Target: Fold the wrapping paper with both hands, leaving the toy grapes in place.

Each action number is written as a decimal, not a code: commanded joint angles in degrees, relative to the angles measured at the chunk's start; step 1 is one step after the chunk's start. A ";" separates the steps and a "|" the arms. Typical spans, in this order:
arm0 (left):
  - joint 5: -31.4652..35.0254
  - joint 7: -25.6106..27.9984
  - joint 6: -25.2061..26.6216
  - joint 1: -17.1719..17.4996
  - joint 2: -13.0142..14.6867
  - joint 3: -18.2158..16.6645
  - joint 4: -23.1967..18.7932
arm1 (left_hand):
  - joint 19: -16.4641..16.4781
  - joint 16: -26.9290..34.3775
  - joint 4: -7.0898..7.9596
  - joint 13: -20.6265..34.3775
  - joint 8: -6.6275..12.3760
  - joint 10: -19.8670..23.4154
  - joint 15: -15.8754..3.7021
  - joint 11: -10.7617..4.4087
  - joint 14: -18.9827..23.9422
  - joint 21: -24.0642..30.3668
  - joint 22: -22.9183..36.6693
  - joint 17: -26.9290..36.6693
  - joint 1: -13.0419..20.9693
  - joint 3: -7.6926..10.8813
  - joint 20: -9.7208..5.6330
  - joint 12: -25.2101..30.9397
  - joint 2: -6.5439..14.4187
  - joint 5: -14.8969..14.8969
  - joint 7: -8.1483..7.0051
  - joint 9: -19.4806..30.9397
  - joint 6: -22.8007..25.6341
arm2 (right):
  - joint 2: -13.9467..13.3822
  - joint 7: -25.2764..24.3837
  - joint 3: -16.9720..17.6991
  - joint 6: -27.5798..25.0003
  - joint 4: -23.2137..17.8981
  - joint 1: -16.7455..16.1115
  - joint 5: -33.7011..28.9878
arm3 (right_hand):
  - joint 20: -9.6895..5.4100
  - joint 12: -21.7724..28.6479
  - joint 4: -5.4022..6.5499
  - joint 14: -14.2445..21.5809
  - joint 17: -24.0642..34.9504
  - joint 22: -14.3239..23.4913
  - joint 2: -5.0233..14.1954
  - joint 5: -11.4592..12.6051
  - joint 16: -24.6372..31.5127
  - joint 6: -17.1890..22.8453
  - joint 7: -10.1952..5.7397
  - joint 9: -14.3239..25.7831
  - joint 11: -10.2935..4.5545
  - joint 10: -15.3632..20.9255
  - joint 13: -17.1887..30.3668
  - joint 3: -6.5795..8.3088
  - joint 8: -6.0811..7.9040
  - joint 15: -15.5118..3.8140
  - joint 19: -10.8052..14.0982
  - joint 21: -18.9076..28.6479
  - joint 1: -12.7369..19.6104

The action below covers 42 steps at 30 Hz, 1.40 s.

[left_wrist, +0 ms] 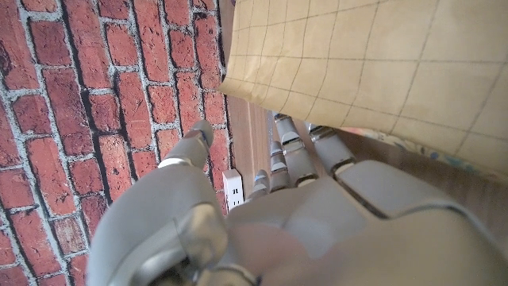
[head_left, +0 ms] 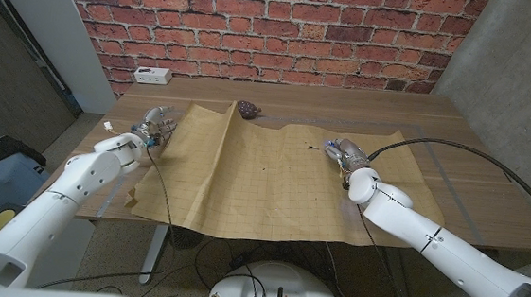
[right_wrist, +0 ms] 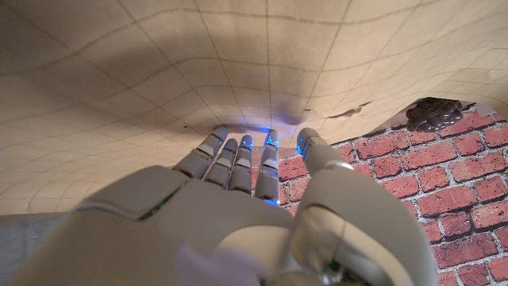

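A tan wrapping paper point(head_left: 263, 182) with a printed grid lies spread over the wooden table point(head_left: 476, 189), its near edge hanging over the front. Dark purple toy grapes point(head_left: 247, 109) sit at its far edge, and they also show in the right wrist view point(right_wrist: 435, 114). My left hand point(head_left: 158, 124) is at the paper's left edge, fingers point(left_wrist: 290, 155) stretched out under the raised border of the paper point(left_wrist: 381, 63), thumb held apart. My right hand point(head_left: 346, 156) is over the paper's right part, fingers point(right_wrist: 238, 155) straight and reaching to the sheet point(right_wrist: 159, 79). Neither hand grips anything.
A white power strip point(head_left: 148, 74) lies at the table's far left corner by the brick wall point(head_left: 275, 26). A black cable point(head_left: 455, 150) arcs over the table's right side from my right arm. Bare wood shows right of the paper.
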 commanded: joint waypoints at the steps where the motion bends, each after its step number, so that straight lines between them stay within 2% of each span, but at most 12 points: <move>1: -7.01 -2.10 13.11 -5.39 4.47 1.79 1.97 | -0.52 5.47 0.16 0.37 0.38 5.60 -1.10 0.35 3.67 4.15 3.88 5.12 2.19 -2.81 -0.46 0.78 -1.03 0.00 0.37 0.16 3.74 | 0.70 -0.51 0.41 1.65 1.29 0.21 -0.04 | 0.20 -0.21 0.40 0.71 0.32 0.09 -0.17 -0.18 0.27 0.52 0.05 0.26 0.11 0.38 0.13 0.18 -0.08 -0.09 0.62 0.20 0.65; 6: -5.38 -6.82 23.57 -13.28 8.38 7.92 6.16 | -4.36 14.30 0.53 0.75 -0.56 7.14 -0.07 1.66 2.44 9.71 10.94 15.21 4.25 -6.41 -0.47 -0.85 -1.60 -0.33 1.23 0.24 5.92 | 1.05 -0.56 0.49 2.08 1.88 0.39 0.05 | 0.16 -0.20 0.47 0.81 0.34 0.09 -0.19 -0.20 0.29 0.49 0.09 0.26 0.35 0.51 0.14 0.12 -0.15 -0.02 0.68 0.20 0.65; 9: -1.69 -10.54 27.13 -18.24 9.55 12.63 8.44 | -10.42 24.91 0.48 1.66 -1.19 7.29 0.60 0.11 -4.14 16.52 19.92 28.75 7.77 -9.44 0.84 -2.57 -1.51 -0.59 2.59 0.38 6.39 | 1.26 -0.46 0.47 2.00 2.17 0.62 0.10 | 0.19 -0.28 0.52 0.89 0.35 0.09 -0.21 -0.22 0.30 0.51 0.12 0.27 -0.04 0.44 0.14 0.05 -0.19 0.00 0.69 0.17 0.68; 11: 0.97 -14.46 27.53 -20.88 9.97 15.41 9.98 | -12.84 30.18 0.29 2.04 -1.25 6.57 0.07 -0.74 -9.17 18.94 22.11 35.69 9.88 -11.27 0.37 -3.42 -2.89 -0.42 1.83 0.41 6.91 | 1.24 -0.34 0.35 1.97 2.32 0.79 0.00 | 0.19 -0.27 0.53 0.89 0.35 0.09 -0.21 -0.23 0.29 0.50 0.15 0.27 0.00 0.50 0.14 0.03 -0.22 -0.01 0.71 0.17 0.69; 15: 5.76 -21.31 26.84 -24.69 10.22 19.64 12.30 | -23.81 26.01 2.47 2.49 -1.90 -1.89 4.20 1.41 -21.70 18.26 22.12 32.20 7.61 -16.53 3.62 -5.19 -7.47 1.07 1.32 0.46 1.87 | 1.44 -0.28 0.45 1.18 2.35 0.87 0.19 | 0.18 -0.29 0.56 0.92 0.36 0.09 -0.23 -0.24 0.28 0.58 0.21 0.27 0.18 0.56 0.14 -0.02 -0.23 -0.03 0.72 0.15 0.73; 19: 9.05 -26.80 24.67 -26.85 9.77 21.92 14.49 | -35.33 8.51 3.87 2.05 -1.21 -4.00 9.11 -0.06 -35.97 13.48 15.92 18.75 4.78 -21.41 7.80 -2.77 -10.71 3.68 1.39 0.45 0.84 | 1.40 -0.66 0.82 1.55 2.35 0.44 0.52 | 0.16 -0.32 0.60 0.91 0.37 0.09 -0.23 -0.25 0.27 0.50 0.23 0.27 0.08 0.54 0.14 -0.07 -0.29 -0.01 0.70 0.13 0.74; 21: 10.52 -27.50 25.46 -28.29 9.27 22.94 15.11 | -33.50 5.33 3.00 1.75 -0.42 -0.67 9.28 -0.92 -33.16 12.15 11.82 13.26 8.17 -20.39 7.58 -1.03 -8.37 3.85 2.70 0.46 3.71 | 1.57 -0.97 0.96 1.53 2.45 0.34 0.62 | 0.12 -0.36 0.65 0.91 0.39 0.09 -0.24 -0.27 0.26 0.50 0.21 0.28 0.02 0.51 0.15 -0.12 -0.31 0.02 0.68 0.10 0.72; 23: 12.38 -25.39 27.43 -29.80 8.53 23.90 14.63 | -24.71 3.26 1.34 1.52 1.26 6.57 5.57 -2.81 -21.72 13.08 5.67 4.69 15.41 -16.35 6.28 2.08 -2.43 1.25 2.45 0.61 11.82 | 1.59 -1.04 1.20 2.17 2.64 0.25 0.89 | 0.11 -0.36 0.68 0.92 0.40 0.09 -0.27 -0.28 0.26 0.51 0.22 0.28 0.11 0.56 0.15 -0.17 -0.33 0.03 0.71 0.11 0.71; 27: 13.68 -17.22 29.79 -29.20 6.91 22.32 11.73 | -10.27 8.79 1.11 2.92 9.98 36.08 -4.14 -8.43 7.64 21.44 0.34 -0.77 21.17 -8.75 2.11 12.47 6.00 0.63 1.69 0.87 45.44 | 1.69 -1.07 1.24 2.47 2.93 0.41 1.00 | 0.09 -0.43 0.77 0.90 0.42 0.09 -0.42 -0.33 0.25 0.45 0.33 0.28 0.21 0.43 0.15 -0.34 -0.38 0.12 0.75 0.10 0.58; 29: 14.15 -12.34 29.91 -27.86 6.24 20.90 9.38 | -7.07 12.84 1.17 4.57 11.86 43.92 -5.79 -9.08 15.71 24.67 -0.21 1.48 22.68 -6.30 0.65 15.99 7.64 0.62 3.12 1.18 53.47 | 1.75 -1.05 1.16 2.19 2.98 0.54 0.97 | -0.04 -0.46 0.81 0.88 0.43 0.09 -0.49 -0.36 0.23 0.43 0.30 0.28 0.32 0.40 0.15 -0.43 -0.40 0.09 0.73 0.09 0.52; 33: 15.67 -9.19 28.81 -26.32 6.60 20.08 5.96 | -4.11 18.50 1.31 7.76 12.22 50.45 -7.06 -11.50 21.12 29.43 -0.14 6.83 24.40 -5.03 -1.35 20.12 7.27 0.07 4.12 3.52 55.84 | 1.95 -1.02 1.06 1.31 3.03 0.85 0.99 | -0.12 -0.50 0.90 0.85 0.46 0.09 -0.54 -0.39 0.21 0.43 0.29 0.28 0.43 0.37 0.16 -0.57 -0.43 0.12 0.75 0.07 0.42; 42: 13.58 -8.11 26.97 -22.47 7.83 16.06 0.39 | 3.01 23.36 1.89 12.25 15.28 56.40 -9.80 -10.99 32.29 38.24 0.35 9.97 23.11 -3.74 -6.28 24.33 6.16 0.37 4.57 8.84 59.33 | 1.82 0.07 0.40 -0.81 3.13 2.13 0.96 | -0.07 -0.65 0.86 0.63 0.43 0.09 -0.55 -0.38 0.06 0.44 0.25 0.28 0.04 0.15 0.16 -0.70 -0.48 0.14 0.69 0.01 0.51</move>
